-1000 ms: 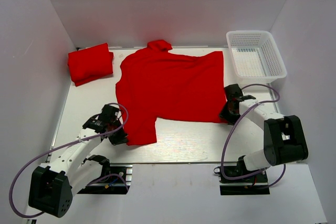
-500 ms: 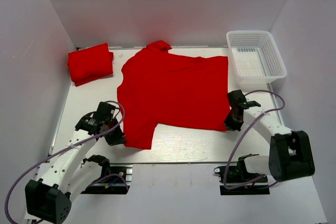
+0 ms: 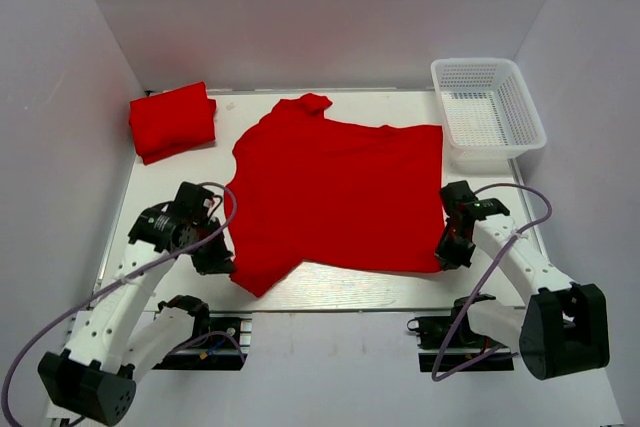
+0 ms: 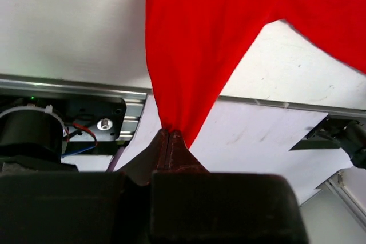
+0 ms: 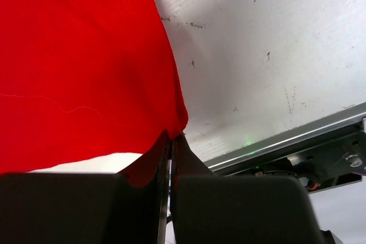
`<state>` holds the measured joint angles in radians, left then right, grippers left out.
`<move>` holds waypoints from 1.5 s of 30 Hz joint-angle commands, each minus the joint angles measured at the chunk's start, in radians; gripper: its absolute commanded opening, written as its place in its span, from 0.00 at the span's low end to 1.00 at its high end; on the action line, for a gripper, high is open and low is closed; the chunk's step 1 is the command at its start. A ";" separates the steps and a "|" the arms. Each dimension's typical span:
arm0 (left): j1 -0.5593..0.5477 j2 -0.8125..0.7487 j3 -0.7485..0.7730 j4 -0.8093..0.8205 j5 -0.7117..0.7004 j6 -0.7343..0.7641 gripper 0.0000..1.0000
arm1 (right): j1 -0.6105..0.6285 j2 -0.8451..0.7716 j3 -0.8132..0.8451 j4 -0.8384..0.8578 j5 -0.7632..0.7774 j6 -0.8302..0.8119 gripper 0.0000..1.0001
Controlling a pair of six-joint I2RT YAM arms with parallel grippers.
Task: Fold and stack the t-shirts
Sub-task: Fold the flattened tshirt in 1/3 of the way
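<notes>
A bright red t-shirt (image 3: 335, 192) lies spread across the middle of the table, its collar toward the left. My left gripper (image 3: 222, 262) is shut on its near left corner, where the cloth (image 4: 194, 50) runs up taut from the fingertips (image 4: 170, 132). My right gripper (image 3: 447, 252) is shut on the near right corner, with the hem (image 5: 86, 67) pinched between its fingers (image 5: 171, 137). A second red t-shirt (image 3: 172, 121) lies folded at the far left of the table.
A white mesh basket (image 3: 490, 112) stands at the far right corner. The table's metal front rail (image 4: 269, 106) runs just below both grippers, with the arm bases and cables (image 3: 465, 332) in front of it. White walls close in on three sides.
The left gripper has lifted its corner of the shirt, the right gripper has pulled the near edge toward the table front, and the shirt has slid nearer and flattened. The right gripper closed on the hem corner during this time.
</notes>
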<state>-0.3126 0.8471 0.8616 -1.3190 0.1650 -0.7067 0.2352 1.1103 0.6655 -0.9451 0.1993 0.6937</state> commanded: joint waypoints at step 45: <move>0.015 0.938 0.648 0.895 -0.432 0.437 0.00 | -0.076 0.574 0.618 0.193 0.229 -0.189 0.00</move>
<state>-0.3023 1.7748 1.4902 -0.5331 -0.2699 -0.3061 0.1699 1.6646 1.2358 -0.7742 0.3977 0.5117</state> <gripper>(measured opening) 0.020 0.012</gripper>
